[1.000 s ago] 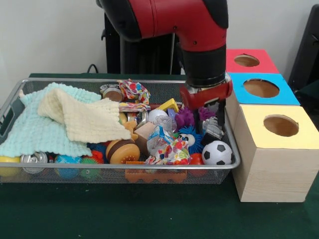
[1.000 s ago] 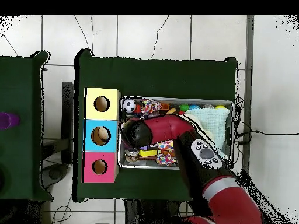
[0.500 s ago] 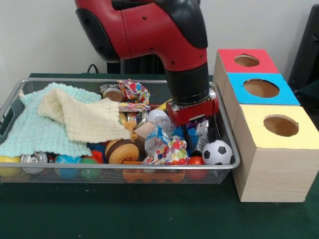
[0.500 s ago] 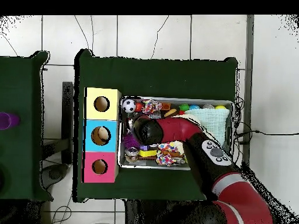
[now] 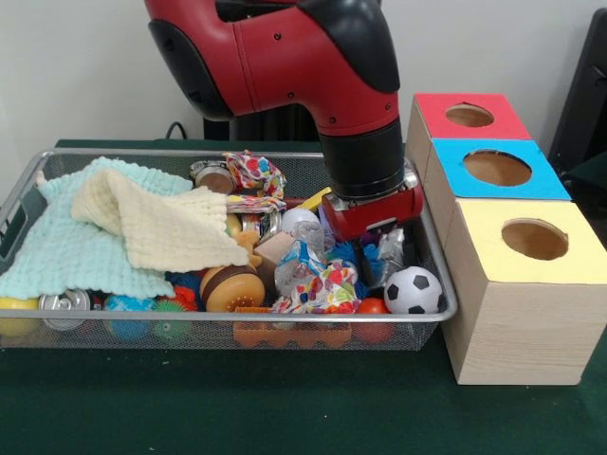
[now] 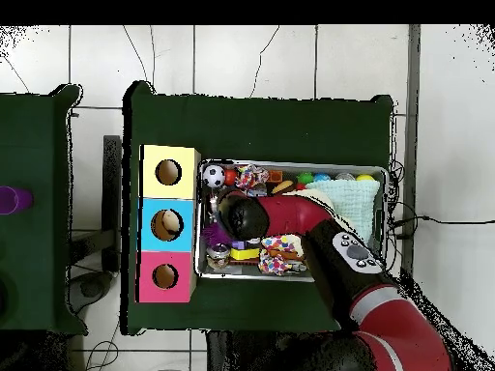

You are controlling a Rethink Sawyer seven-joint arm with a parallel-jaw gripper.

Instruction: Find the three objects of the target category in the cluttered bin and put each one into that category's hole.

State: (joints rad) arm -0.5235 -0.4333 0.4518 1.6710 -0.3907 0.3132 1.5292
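The red and black arm (image 5: 313, 66) descends into the wire bin (image 5: 28, 190), its red wrist block low over the clutter at the bin's box-side end; in the overhead view the arm (image 6: 319, 232) lies across the bin's middle. The gripper (image 5: 375, 242) is sunk among the toys and hidden by its own wrist, so whether it is wide, narrow or holding anything cannot be told.

Beside the gripper, outside the bin's end wall, stand three wooden boxes in a row, each with a round hole in its coloured top: the yellow box (image 5: 526, 284) nearest the camera, the blue box (image 5: 498, 175) level with the gripper, the red box (image 5: 469, 118) behind it.

Well apart from the gripper, at the bin's opposite end, a mint-green cloth (image 5: 57, 246) lies under a folded cream cloth (image 5: 156, 227).

Just in front of the gripper, toward the camera, lie a crinkled multicoloured wrapper (image 5: 322, 284) and a black-and-white soccer ball (image 5: 413, 291) against the bin's front rim. A blue fuzzy toy (image 5: 365, 261) and a silver foil piece (image 5: 389, 248) sit directly beneath the wrist. A toy burger (image 5: 232, 287) lies farther along the front, toward the cloths. A purple fuzzy toy (image 6: 215, 235) shows beside the gripper in the overhead view.
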